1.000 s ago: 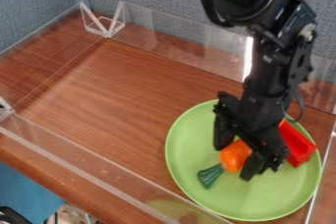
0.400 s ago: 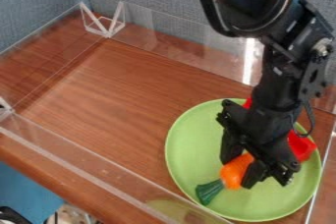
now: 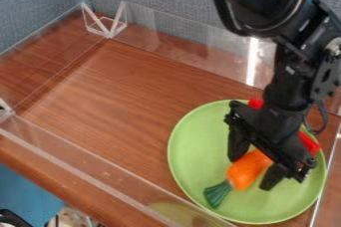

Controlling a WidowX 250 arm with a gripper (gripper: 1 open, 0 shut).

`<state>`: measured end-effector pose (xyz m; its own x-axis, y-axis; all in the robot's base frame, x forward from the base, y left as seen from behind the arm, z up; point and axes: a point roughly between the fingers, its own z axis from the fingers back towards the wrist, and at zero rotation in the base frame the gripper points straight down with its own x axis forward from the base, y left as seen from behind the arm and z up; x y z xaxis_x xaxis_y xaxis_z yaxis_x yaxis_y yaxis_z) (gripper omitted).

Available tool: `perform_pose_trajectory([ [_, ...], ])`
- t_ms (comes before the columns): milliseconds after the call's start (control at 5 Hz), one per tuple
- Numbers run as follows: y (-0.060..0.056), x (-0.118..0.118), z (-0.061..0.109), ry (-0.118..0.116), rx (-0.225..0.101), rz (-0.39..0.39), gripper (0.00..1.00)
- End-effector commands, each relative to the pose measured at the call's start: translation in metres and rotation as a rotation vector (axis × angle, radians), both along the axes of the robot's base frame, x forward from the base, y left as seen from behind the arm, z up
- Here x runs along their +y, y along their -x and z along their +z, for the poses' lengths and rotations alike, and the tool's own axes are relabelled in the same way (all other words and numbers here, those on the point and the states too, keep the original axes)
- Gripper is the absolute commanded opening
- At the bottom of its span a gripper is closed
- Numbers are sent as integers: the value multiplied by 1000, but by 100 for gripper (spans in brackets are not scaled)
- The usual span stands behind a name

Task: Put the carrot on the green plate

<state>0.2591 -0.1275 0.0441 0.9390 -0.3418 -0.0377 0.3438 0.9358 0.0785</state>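
Wood table (image 3: 94, 82), left: bare, clear wall around it, nothing moved over the last second.

Plate (image 3: 193, 151), lower right: the carrot (image 3: 240, 176) lies on it, green stem toward the near rim, orange body up toward the claw. A second ago it sat nearer the plate's middle; since then carrot and claw have shifted together toward the near right part of the plate. Carrot is now resting on the green surface, so the placing looks done or nearly so; what remains, by my reading, is letting go cleanly and lifting off.

Claw (image 3: 264, 163): pointing down over the carrot's thick end, fingers straddling it. Jaws look spread, but whether they have released or are pressing the carrot, cannot tell. Red block (image 3: 308, 151) just behind, partly hidden.
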Motion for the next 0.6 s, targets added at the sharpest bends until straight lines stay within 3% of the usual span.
perform_pose_trajectory([
  [0, -7, -17, 16, 20, -36, -3, 100],
  [400, -7, -17, 52, 8, -75, -48, 100],
])
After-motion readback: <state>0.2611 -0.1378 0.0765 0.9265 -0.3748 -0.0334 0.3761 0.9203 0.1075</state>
